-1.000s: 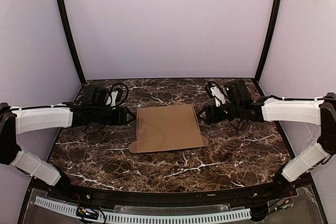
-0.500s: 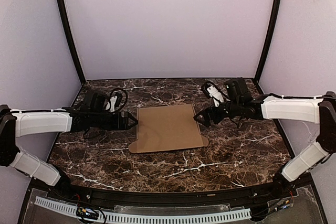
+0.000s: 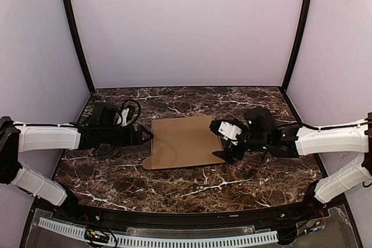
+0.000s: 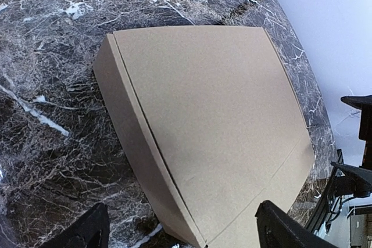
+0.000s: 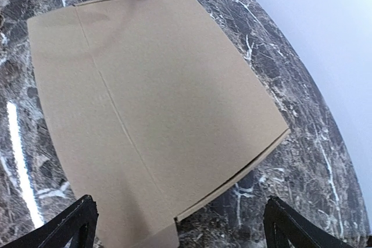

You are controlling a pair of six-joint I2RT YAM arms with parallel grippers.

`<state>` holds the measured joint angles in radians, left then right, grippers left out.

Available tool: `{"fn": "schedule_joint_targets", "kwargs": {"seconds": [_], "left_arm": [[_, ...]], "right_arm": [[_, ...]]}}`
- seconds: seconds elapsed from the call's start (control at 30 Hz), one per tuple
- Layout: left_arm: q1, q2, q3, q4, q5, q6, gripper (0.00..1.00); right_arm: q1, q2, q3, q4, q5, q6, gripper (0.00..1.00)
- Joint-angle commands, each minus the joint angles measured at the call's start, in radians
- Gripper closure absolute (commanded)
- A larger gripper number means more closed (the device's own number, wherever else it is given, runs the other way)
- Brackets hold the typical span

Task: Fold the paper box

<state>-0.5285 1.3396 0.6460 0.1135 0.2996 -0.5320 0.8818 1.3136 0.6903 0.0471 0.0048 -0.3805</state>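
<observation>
The paper box (image 3: 185,142) lies flat and shallow in the middle of the marble table (image 3: 192,187), plain brown, with small tabs at its near corners. My left gripper (image 3: 146,136) is open just off the box's left edge. The left wrist view has the box (image 4: 209,120) filling the frame, and the left gripper (image 4: 183,239) holds nothing between its black fingertips (image 4: 81,233). My right gripper (image 3: 222,142) stands open at the box's right edge, near the front corner. In the right wrist view the box (image 5: 151,97) lies ahead of the empty right gripper (image 5: 180,230).
A black cable loops up from my left gripper's wrist. Dark frame posts (image 3: 75,33) rise at both back corners in front of pale walls. A perforated white strip (image 3: 174,241) runs along the near edge.
Both grippers have opened wide. The right arm swung from the back right toward me and now faces the box's right front corner. The left gripper shifted slightly nearer.
</observation>
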Motion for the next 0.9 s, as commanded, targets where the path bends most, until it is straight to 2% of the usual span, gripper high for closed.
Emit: {"fn": "schedule_joint_targets", "kwargs": {"seconds": [0.0,0.1,0.4,0.6,0.87], "left_arm": [[0.001,0.044,0.006,0.020,0.048,-0.011,0.14],[0.001,0.086,0.027,0.019,0.064,-0.014,0.15],[0.001,0.120,0.046,0.013,0.058,-0.008,0.16],[0.000,0.135,0.062,0.014,0.070,-0.008,0.17],[0.001,0.118,0.052,-0.009,0.065,-0.002,0.17]], "right_arm": [[0.007,0.003,0.017,0.029,0.132,-0.127,0.02],[0.045,0.014,0.049,-0.043,0.129,-0.166,0.06],[0.244,0.015,-0.041,0.072,0.237,-0.277,0.07],[0.333,0.154,-0.035,0.184,0.354,-0.305,0.12],[0.372,0.351,0.003,0.352,0.495,-0.369,0.22]]}}
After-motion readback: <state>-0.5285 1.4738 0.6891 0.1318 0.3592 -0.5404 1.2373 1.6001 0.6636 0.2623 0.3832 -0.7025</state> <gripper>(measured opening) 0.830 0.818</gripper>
